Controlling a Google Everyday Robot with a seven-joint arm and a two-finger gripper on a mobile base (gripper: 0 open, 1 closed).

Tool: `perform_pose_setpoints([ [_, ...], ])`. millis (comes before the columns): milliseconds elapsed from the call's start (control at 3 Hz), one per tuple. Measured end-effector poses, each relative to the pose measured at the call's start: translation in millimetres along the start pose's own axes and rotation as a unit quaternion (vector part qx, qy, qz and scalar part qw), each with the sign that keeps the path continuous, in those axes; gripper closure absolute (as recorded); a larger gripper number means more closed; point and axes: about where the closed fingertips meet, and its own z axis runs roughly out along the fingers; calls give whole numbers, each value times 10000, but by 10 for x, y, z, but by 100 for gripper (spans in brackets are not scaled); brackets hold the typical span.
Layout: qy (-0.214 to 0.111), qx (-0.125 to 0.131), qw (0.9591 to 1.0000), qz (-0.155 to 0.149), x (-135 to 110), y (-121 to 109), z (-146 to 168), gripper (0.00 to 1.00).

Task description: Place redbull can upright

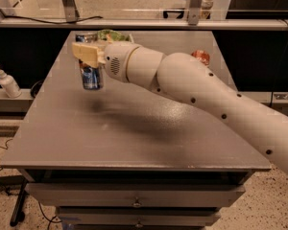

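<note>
The redbull can point(91, 75) is slim, blue and silver, and stands upright in the air over the far left part of the grey table point(134, 143). My gripper point(88, 55) with cream fingers is shut around the can, and the can's top sticks up above the fingers. The can's shadow lies on the table just below and to its right, so the can seems to be slightly above the surface. The white arm reaches in from the right across the table.
A green bag point(114, 34) lies at the table's far edge behind the gripper. An orange-red soda can point(200, 56) sits at the far right, partly behind the arm. A white pump bottle point(7, 82) stands on a ledge left of the table.
</note>
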Motion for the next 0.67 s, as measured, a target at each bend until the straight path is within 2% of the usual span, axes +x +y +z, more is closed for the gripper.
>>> perform_pose_setpoints([
  [333,-2,0,10000,-2,-1,0,0,100],
  [667,-166,106,9993,-321,19,-14,-54,100],
])
